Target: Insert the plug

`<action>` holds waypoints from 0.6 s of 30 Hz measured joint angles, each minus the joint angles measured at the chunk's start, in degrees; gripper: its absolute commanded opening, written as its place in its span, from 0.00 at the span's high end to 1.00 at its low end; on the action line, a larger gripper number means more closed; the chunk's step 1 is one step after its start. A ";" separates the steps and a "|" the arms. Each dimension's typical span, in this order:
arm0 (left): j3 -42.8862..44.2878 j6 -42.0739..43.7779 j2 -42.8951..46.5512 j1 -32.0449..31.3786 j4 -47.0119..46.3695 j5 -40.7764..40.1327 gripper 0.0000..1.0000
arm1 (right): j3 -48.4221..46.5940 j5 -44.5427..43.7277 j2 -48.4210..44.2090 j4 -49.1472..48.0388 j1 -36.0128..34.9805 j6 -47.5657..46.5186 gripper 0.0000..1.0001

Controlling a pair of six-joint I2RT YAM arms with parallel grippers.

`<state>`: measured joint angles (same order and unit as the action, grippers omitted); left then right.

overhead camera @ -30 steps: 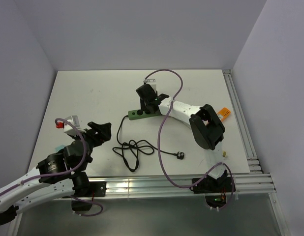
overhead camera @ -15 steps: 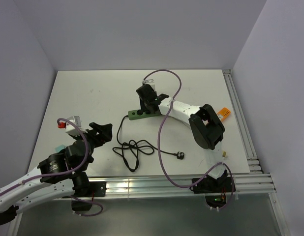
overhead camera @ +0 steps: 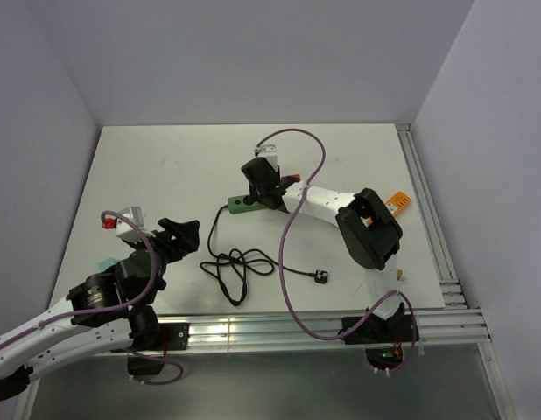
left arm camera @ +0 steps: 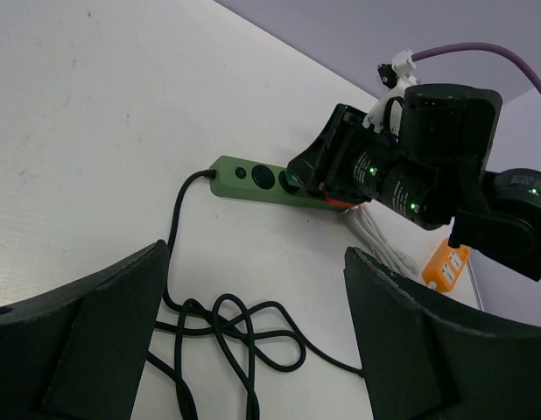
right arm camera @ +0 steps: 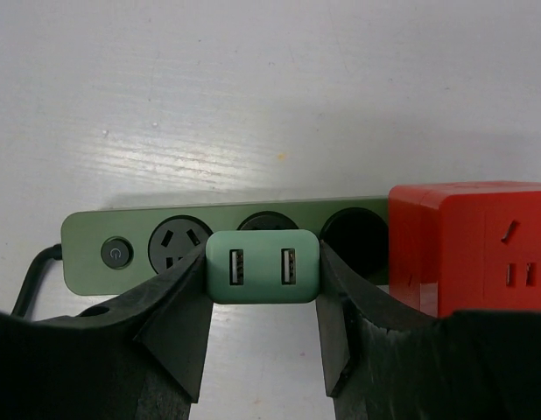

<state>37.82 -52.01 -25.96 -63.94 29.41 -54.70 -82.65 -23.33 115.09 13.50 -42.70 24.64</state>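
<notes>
Our right pincer (right arm camera: 263,293) is clenched on the plug (right arm camera: 263,265), a small pale green charger block with two USB ports on the face that looks at the wrist camera. The two fingers (right arm camera: 179,306) press its left and right sides. The plug stands directly over the middle socket of the green power strip (right arm camera: 87,238), which lies on the table (overhead camera: 165,166). The socket to its left (right arm camera: 178,241) and the socket to its right (right arm camera: 354,229) are both free. A red cube adapter (right arm camera: 467,245) sits on the right end of the strip, near the plug but apart from it.

We judge that picking up and aligning are done. What is left is the push down and then letting go. We cannot tell whether the prongs are already inside the holes, because the body of the plug hides them.

Our left pincer (left arm camera: 255,262) is released and grasps nothing; it hangs over the near left part of the table, to the left of the tangled black cable (left arm camera: 227,337) of the strip. It could steady the strip if the push makes it slide.
</notes>
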 measured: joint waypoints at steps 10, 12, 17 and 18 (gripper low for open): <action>-0.31 -0.22 0.00 0.00 0.00 0.46 0.13 | 7.02 -2.58 -1.95 -7.80 -1.27 1.20 1.00; -0.31 -0.26 0.00 0.00 0.00 0.66 0.13 | 7.06 -2.99 -1.92 -7.96 -1.49 0.90 1.00; -0.31 -0.42 -0.02 0.00 0.00 0.85 0.13 | 6.88 -3.32 -1.66 -7.98 -1.70 -0.09 1.00; -0.31 -0.42 -0.02 0.00 0.00 0.87 0.13 | 6.91 -3.32 -1.64 -7.98 -1.75 -0.13 1.00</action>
<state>37.52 -52.42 -25.98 -63.94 29.41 -53.82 -75.75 -26.65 113.45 5.52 -44.45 24.51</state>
